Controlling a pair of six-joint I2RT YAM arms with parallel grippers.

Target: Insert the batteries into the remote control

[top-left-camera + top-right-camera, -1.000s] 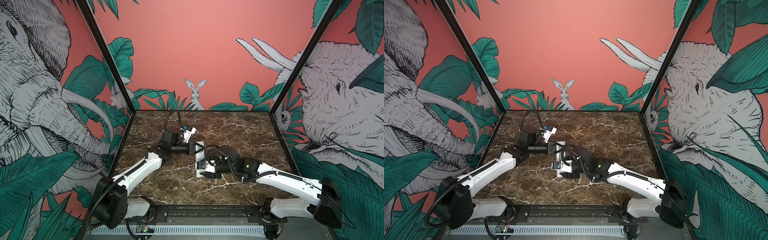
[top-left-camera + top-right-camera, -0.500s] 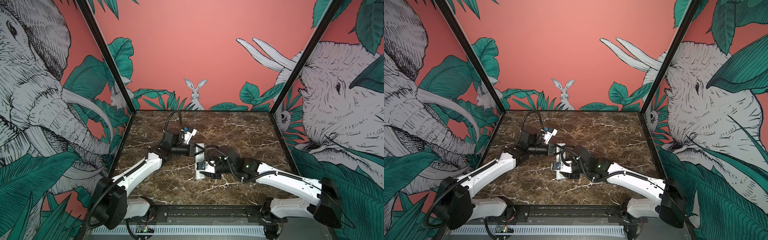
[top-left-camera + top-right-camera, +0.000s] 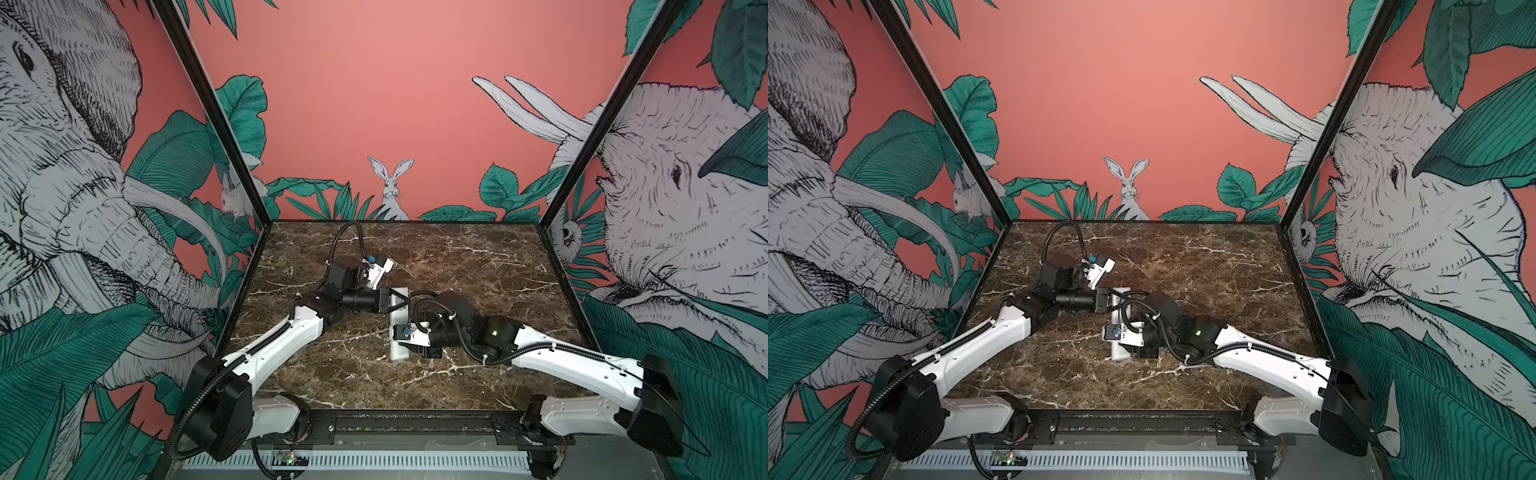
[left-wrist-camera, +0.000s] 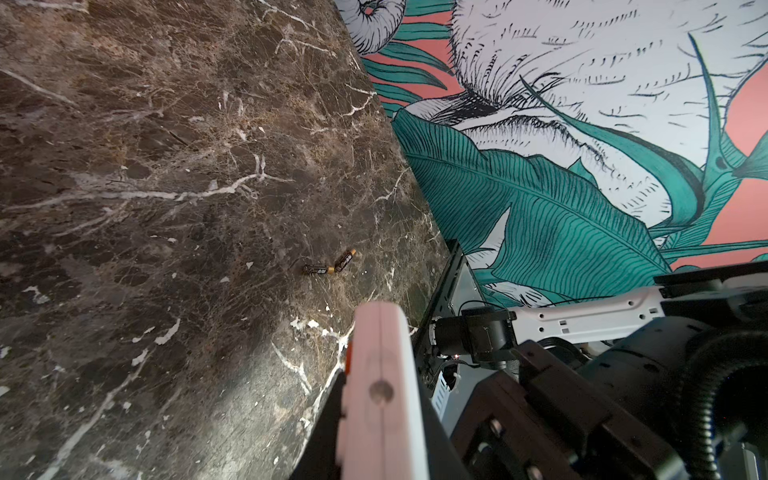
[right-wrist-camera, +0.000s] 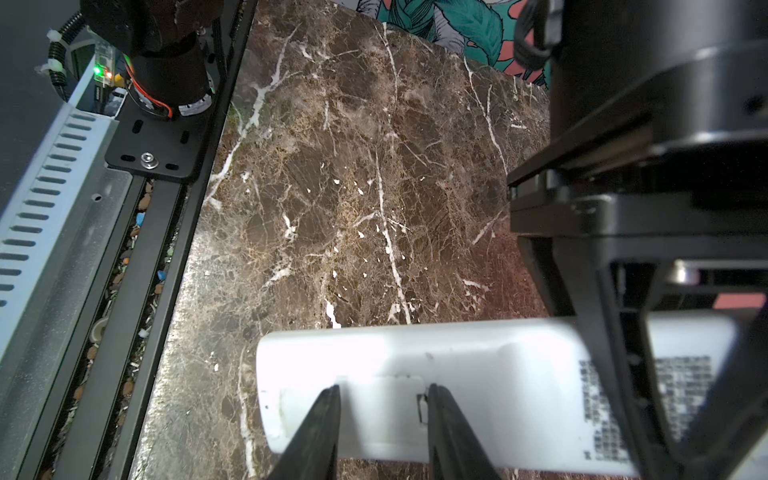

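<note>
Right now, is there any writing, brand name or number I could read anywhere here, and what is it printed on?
No text here can be read.
Small print in a dark block on the back of the remote control, right wrist view: too blurred to read.
Pale lettering on the two batteries, left wrist view: too small to read.

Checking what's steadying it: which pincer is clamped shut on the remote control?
The left pincer: it is shut on the remote control at its far end, whereas the right pincer stands open, fingers apart over the white back.
</note>
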